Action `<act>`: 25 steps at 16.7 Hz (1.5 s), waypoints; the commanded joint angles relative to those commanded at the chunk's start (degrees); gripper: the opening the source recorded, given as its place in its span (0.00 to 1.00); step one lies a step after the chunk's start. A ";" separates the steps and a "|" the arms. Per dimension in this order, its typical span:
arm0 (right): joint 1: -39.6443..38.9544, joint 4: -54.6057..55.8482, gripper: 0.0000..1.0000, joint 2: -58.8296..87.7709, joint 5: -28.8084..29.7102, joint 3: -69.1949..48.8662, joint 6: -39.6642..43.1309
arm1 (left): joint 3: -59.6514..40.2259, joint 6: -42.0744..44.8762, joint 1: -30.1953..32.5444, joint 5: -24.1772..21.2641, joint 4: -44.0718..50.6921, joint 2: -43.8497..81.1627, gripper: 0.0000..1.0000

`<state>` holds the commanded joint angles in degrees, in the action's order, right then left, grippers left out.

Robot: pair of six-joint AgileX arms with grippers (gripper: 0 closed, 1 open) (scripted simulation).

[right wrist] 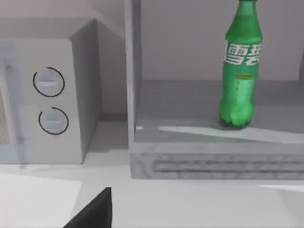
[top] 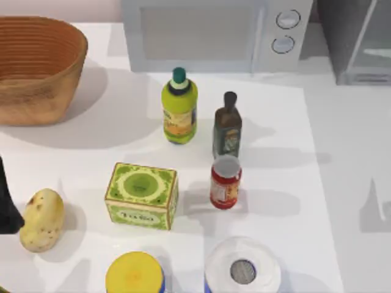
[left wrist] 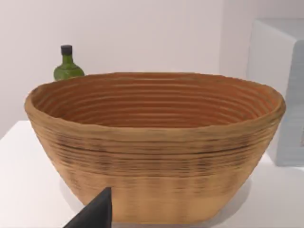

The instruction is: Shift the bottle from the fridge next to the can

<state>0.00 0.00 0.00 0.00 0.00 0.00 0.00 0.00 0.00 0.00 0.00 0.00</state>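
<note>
1. White counter (top: 342, 201) fills the top view, with a microwave (top: 214, 30) along its back edge and the fridge (top: 360, 43) at the back right corner; a woven basket (top: 36, 67) sits back left.
2. Inside the fridge, the bottle (right wrist: 241, 71) stands upright on the grey shelf, long axis vertical; the right wrist view faces straight into the open compartment, so the right arm looks the nearer one.
3. Right pincer (right wrist: 92, 211) shows as a dark tip low in its own view; whether it is open or closed I cannot tell; the left pincer (left wrist: 92, 213) is parked before the basket, likewise unreadable.
4. Near the counter's middle stands the can (top: 225, 182), just in front of a dark brown bottle (top: 227, 125); a green box (top: 142, 195) lies to its left, a white-lidded container (top: 242, 268) in front; open counter lies to the can's right, the likeliest spot for placing.
5. Reaching in must clear the fridge's door frame (right wrist: 133, 76) and the shelf's lip.
</note>
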 joint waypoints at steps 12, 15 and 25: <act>4.01 21.28 1.00 33.07 -3.28 -18.69 -0.59 | 0.00 0.00 0.00 0.00 0.00 0.00 1.00; 5.80 31.21 1.00 53.88 -5.01 -27.37 -0.79 | 0.00 0.00 0.00 0.00 0.00 0.00 1.00; 11.38 60.31 1.00 114.45 -9.60 -52.86 -0.86 | 0.00 0.00 0.00 0.00 0.00 0.00 1.00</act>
<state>11.38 60.31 114.45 -9.60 -52.86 -0.86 0.00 0.00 0.00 0.00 0.00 0.00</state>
